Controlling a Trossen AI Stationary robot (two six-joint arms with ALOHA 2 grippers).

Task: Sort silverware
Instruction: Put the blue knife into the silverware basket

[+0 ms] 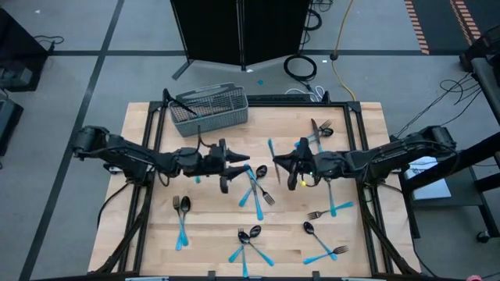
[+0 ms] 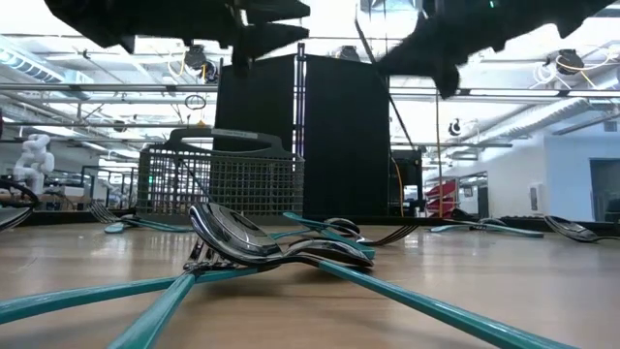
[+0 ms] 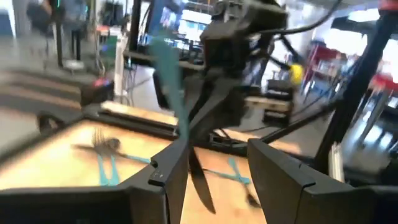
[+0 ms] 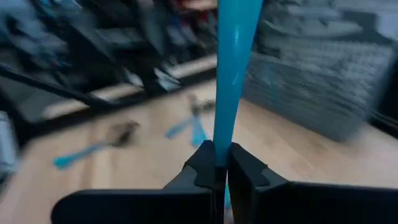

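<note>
Silverware with light-blue handles and dark heads lies scattered on the wooden table (image 1: 211,234): forks, spoons and knives (image 1: 258,193), and a close pile of spoons (image 2: 262,247). My right gripper (image 1: 277,163) (image 4: 222,165) hovers over the table's middle, shut on one knife (image 1: 272,150) (image 3: 180,118). My left gripper (image 1: 237,168) (image 3: 217,168) faces it from the left, open. Its fingers stop short of the knife's dark blade (image 3: 200,183), apart from it. A grey wire-mesh basket (image 1: 209,108) (image 2: 218,179) stands near the far edge. My right gripper pinches the knife's blue handle (image 4: 231,93) between its two fingers, near the end where the blade begins. The fingers come level from the table's right and lie across the handle. The knife is lifted clear and tilted, handle up toward the far side, blade (image 1: 280,175) pointing down and nearer.
Loose pieces lie near the far right (image 1: 319,131), at the right (image 1: 332,209), along the near edge (image 1: 248,243) (image 1: 324,251) and at the near left (image 1: 181,218). Black frame rails (image 1: 361,140) border the table. Bare wood shows left of the basket.
</note>
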